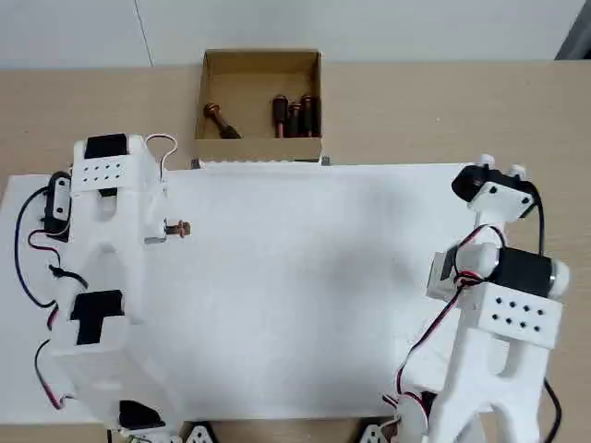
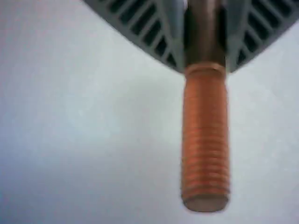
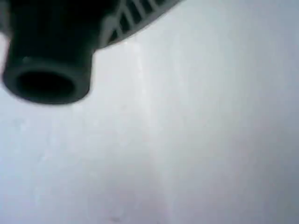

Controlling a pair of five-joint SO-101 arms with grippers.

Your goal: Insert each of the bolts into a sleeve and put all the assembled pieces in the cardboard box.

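Four assembled pieces (image 1: pixel 294 117) in cardboard box (image 1: pixel 260 148); one bolt (image 2: pixel 205 140) clamped in left gripper (image 2: pixel 204 42), one black sleeve (image 3: pixel 46 65) in right gripper (image 1: pixel 485 183) grasp; white sheet (image 1: pixel 305 295) over tan table (image 1: pixel 416 111).

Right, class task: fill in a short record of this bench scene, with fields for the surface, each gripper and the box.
Surface: white sheet on a wooden table
Left gripper: shut on a copper bolt, threaded end out
Right gripper: shut on a black sleeve, open end showing
Cardboard box: past the sheet's far edge, several assembled pieces inside
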